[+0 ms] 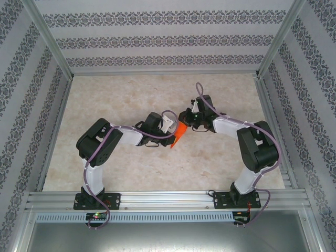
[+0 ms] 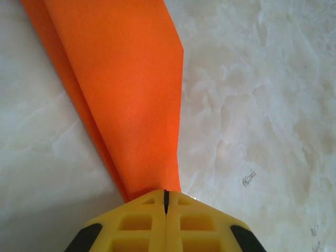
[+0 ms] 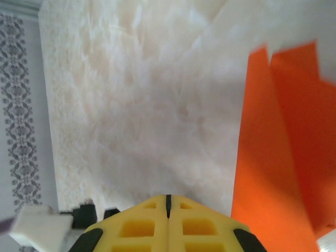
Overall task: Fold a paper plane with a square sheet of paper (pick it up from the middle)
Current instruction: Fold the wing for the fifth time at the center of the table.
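The left gripper (image 2: 165,194) is clamping the plane (image 2: 131,94): in the left wrist view its yellow fingers (image 2: 136,223) are pressing together with only a thin dark seam between them, and the folded orange paper is coming out of that seam and widening away from it. Two layers are showing along the paper's left edge, one lying just under the other.

The right gripper (image 3: 168,199) is also standing with its jaws together. Nothing is sitting between its fingers (image 3: 139,228). The plane (image 3: 286,157) is hanging just to their right, apart from them, with a notch showing in its far edge.

From above, the two arms are meeting over the middle of the table (image 1: 131,168). The left gripper (image 1: 169,127) is reaching in from the left and the right gripper (image 1: 186,118) from the right, the two sitting near each other. The plane (image 1: 179,135) is lying between and just below them, its wide end up by the grippers and its point slanting toward the near edge. Whether the point is touching the table is not clear.
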Controlling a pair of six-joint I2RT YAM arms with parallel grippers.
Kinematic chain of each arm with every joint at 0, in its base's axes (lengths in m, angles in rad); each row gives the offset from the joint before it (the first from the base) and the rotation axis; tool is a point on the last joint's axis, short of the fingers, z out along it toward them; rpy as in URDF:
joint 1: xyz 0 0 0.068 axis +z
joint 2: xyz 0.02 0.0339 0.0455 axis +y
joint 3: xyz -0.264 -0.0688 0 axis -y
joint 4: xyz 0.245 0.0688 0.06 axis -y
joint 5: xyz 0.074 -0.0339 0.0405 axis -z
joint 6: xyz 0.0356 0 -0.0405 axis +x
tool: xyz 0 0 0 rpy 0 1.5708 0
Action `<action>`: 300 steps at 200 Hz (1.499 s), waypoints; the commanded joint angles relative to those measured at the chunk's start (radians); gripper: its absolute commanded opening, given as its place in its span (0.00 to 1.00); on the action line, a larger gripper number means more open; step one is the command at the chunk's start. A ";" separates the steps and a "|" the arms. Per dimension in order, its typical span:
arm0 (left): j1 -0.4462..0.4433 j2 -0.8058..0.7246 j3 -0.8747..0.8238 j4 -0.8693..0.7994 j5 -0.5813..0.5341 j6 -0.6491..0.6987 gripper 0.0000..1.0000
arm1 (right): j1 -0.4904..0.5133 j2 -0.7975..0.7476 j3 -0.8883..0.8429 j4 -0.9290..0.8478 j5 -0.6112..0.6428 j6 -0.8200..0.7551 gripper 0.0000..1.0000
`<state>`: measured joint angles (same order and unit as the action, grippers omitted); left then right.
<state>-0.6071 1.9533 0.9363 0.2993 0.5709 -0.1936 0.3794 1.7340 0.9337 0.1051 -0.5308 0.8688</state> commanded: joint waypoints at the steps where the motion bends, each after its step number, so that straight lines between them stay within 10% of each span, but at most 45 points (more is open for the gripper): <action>1: 0.015 0.072 -0.054 -0.212 -0.039 0.012 0.00 | 0.025 0.049 -0.047 0.041 -0.047 0.046 0.05; 300: 0.016 0.074 -0.070 -0.283 -0.049 0.039 0.00 | -0.100 0.420 0.413 -0.187 0.064 -0.153 0.06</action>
<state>-0.6056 1.9533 0.9352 0.2966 0.5720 -0.1814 0.3504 2.0960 1.2831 -0.1787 -0.6250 0.7361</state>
